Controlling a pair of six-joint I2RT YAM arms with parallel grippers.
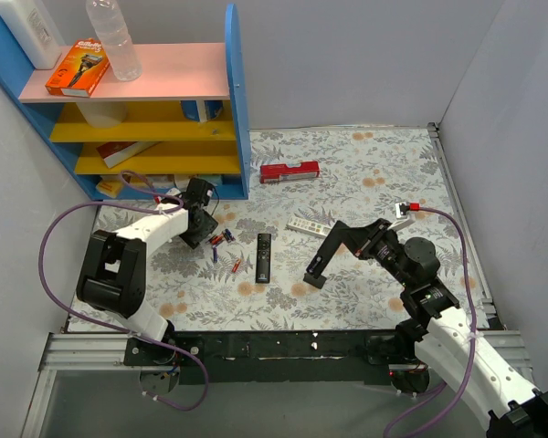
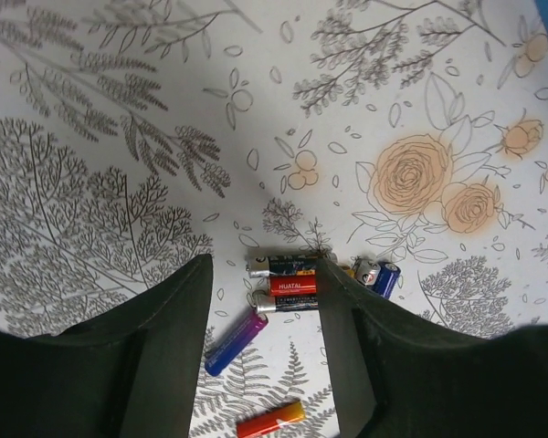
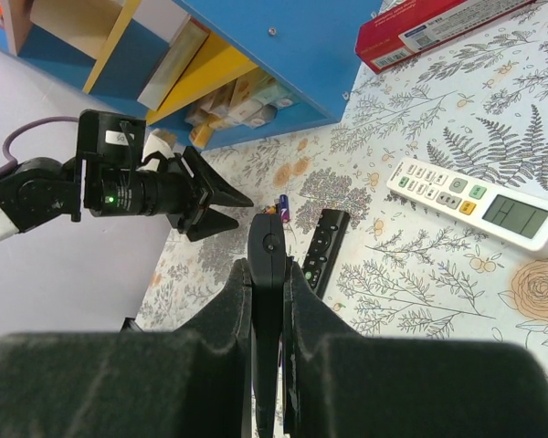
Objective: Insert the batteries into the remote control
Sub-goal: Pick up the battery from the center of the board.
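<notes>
- Left gripper (image 2: 263, 266) hangs half open over the batteries (image 2: 288, 285) clustered on the floral table (image 2: 91, 109); closing here could catch several cells or scatter them.
- Right gripper (image 3: 267, 278) clamps the remote control (image 3: 267, 239) edge-on; pressing a cell in may twist it.

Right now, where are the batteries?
In the top view the batteries lie scattered on the left half of the table, just left of the slim black remote and right in front of the open left tool.

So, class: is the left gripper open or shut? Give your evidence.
Open. The left gripper has its fingers apart, with the batteries lying between them.
</notes>
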